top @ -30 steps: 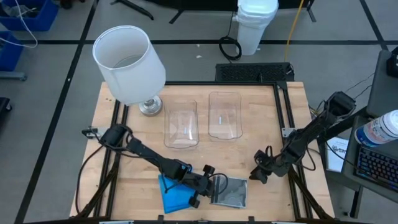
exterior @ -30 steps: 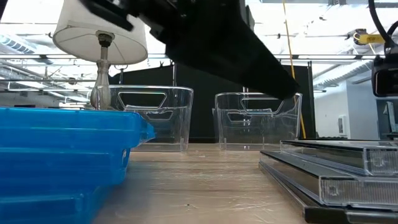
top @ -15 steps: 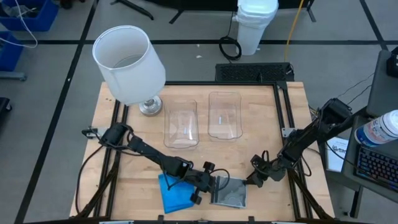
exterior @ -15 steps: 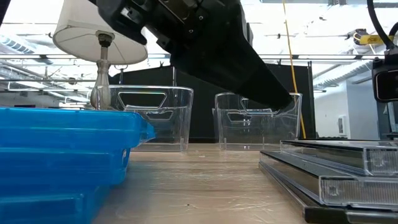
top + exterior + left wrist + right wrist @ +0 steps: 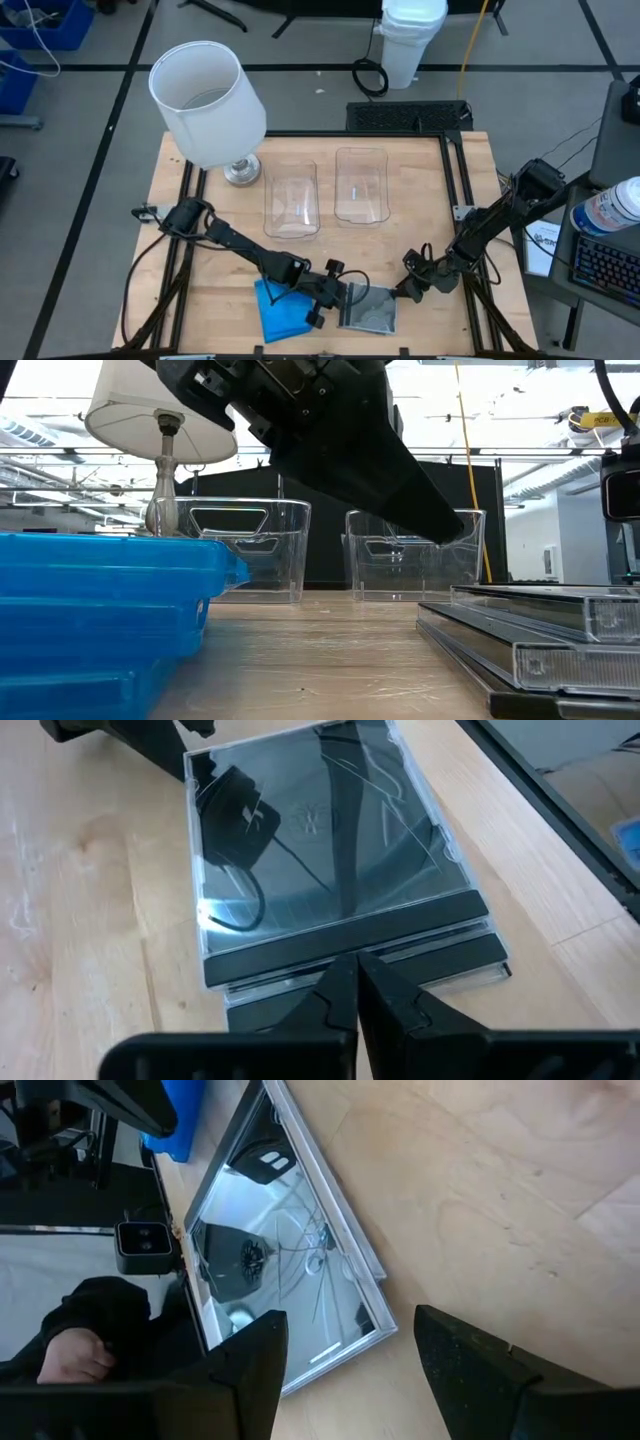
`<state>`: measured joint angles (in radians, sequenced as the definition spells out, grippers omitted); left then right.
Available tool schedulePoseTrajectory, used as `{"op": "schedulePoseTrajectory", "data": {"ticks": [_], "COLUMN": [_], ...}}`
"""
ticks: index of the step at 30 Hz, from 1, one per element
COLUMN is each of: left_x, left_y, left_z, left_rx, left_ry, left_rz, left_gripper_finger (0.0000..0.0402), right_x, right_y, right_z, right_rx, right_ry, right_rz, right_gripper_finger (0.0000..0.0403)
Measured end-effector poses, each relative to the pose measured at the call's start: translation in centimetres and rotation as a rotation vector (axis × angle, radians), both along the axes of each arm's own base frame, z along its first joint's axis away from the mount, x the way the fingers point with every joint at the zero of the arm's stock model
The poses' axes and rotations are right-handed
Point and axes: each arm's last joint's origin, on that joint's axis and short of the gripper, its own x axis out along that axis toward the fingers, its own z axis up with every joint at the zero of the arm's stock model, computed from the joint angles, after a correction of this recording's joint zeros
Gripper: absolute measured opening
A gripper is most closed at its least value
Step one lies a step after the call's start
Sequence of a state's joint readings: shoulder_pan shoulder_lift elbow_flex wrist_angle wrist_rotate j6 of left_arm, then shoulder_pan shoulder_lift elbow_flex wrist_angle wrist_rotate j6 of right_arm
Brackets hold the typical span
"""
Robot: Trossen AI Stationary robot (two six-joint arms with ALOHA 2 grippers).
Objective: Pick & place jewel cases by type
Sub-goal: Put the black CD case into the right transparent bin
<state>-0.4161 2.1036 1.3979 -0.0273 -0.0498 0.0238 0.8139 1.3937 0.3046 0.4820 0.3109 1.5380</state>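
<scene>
Smoky jewel cases (image 5: pixel 368 308) sit at the tabletop's 6 o'clock edge, stacked. Left fingers (image 5: pixel 350 995), pressed together, touch the stack's 9 o'clock side; right fingers (image 5: pixel 470 1370), apart, wait at 3 o'clock.

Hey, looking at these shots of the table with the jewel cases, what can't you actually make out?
- How many blue jewel cases are stacked: high view, the left arm covers them; low view, the edge cuts them off.
- Whether the left pincer, fingers together, touches the grey jewel cases: left wrist view, contact point hidden.
</scene>
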Motion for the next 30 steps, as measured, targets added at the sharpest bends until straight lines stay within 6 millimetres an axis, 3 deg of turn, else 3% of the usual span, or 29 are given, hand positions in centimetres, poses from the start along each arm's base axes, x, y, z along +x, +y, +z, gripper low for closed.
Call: {"op": "schedulePoseTrajectory", "data": {"ticks": [8, 30], "left_x": [0.6, 1.1], "left_y": [0.6, 1.8], "left_z": [-1.6, -1.5], "left_rx": [-0.014, -0.019], "left_ry": [0.025, 0.017], "left_rz": [0.002, 0.026], "left_gripper_finger": [0.0008, 0.0007], "right_x": [0.0, 0.0], "right_y": [0.0, -0.1], "right_z": [0.0, -0.1], "right_rx": [-0.013, -0.05], "right_ry": [-0.003, -0.015], "right_rz": [0.007, -0.001], "right_gripper_finger": [0.0208, 0.0208]}}
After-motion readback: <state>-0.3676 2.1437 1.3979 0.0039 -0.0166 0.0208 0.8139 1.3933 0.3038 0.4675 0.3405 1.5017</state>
